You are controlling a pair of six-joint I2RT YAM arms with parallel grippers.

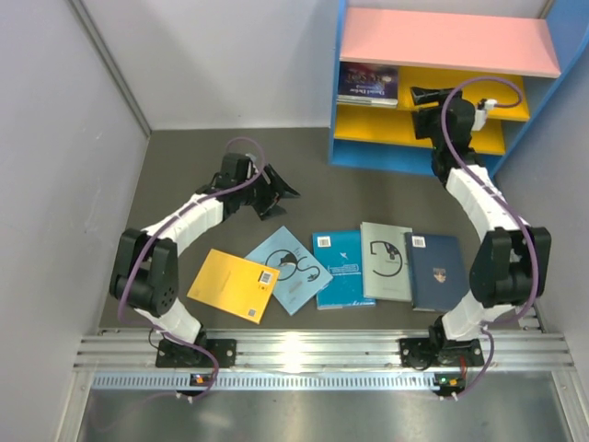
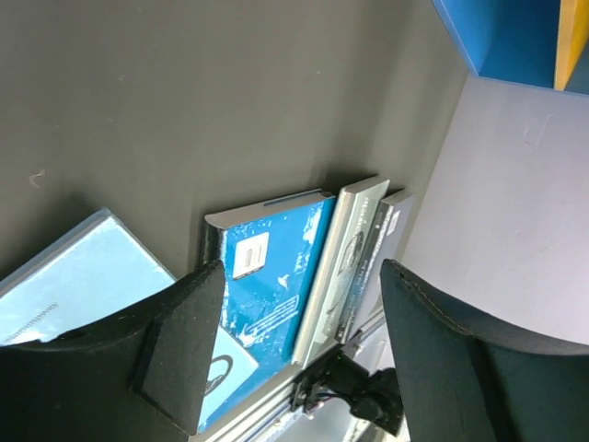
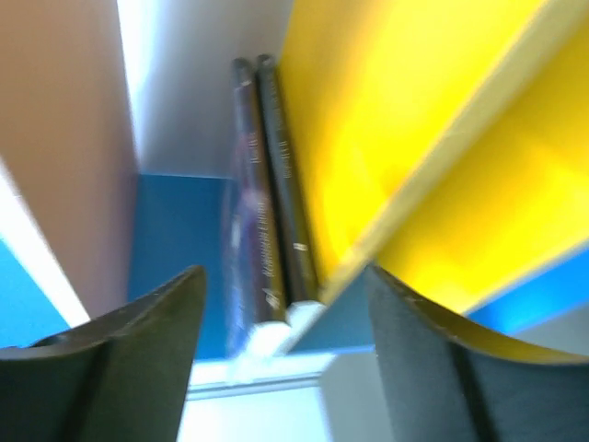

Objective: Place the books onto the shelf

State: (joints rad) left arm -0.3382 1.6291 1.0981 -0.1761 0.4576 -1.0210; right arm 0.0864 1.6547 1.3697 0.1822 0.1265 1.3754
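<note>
**while two books are resting on the shelf (image 1: 442, 41), five are waiting on the table (image 1: 184, 175)**

since both grippers are standing open and empty, nothing is being carried. the right gripper (image 1: 425, 96) is hovering inside the shelf, near the purple book (image 1: 368, 83), which is lying on a dark book (image 3: 287, 175) on the upper yellow board (image 1: 512, 92). the left gripper (image 1: 272, 193) is hanging over bare table. the yellow-orange book (image 1: 235, 285), light blue book (image 1: 290, 269), teal-blue book (image 1: 339, 269), grey-green book (image 1: 386, 261) and navy book (image 1: 436, 270) are lying flat near the arm bases.

being thin paperbacks, they are probably handling light and bendy, with slick covers, so pinching a free edge or the spine is looking safest. white barcode stickers (image 2: 249, 255) are showing on several covers; the titles are coming out too small or blurred to read.
</note>
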